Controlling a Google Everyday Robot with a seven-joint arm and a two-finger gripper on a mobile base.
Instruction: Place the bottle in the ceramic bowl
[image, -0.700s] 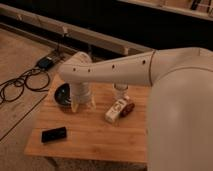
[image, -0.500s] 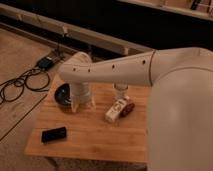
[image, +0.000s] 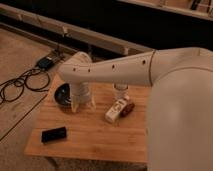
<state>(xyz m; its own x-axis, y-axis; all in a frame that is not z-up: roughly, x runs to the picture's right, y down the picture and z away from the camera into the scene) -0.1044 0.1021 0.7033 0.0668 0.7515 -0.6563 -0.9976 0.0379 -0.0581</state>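
The small whitish bottle (image: 115, 110) lies on its side on the wooden table (image: 95, 137), right of centre. The dark ceramic bowl (image: 61, 95) sits at the table's back left, partly hidden by my arm. My gripper (image: 83, 105) hangs from the white arm, pointing down just right of the bowl and left of the bottle, well above the table top. It holds nothing that I can see.
A clear cup (image: 120, 91) stands behind the bottle. A small brown object (image: 129, 108) lies against the bottle's right side. A flat black rectangle (image: 53, 134) lies front left. Cables (image: 20, 85) and a black box (image: 45, 62) lie on the floor, left.
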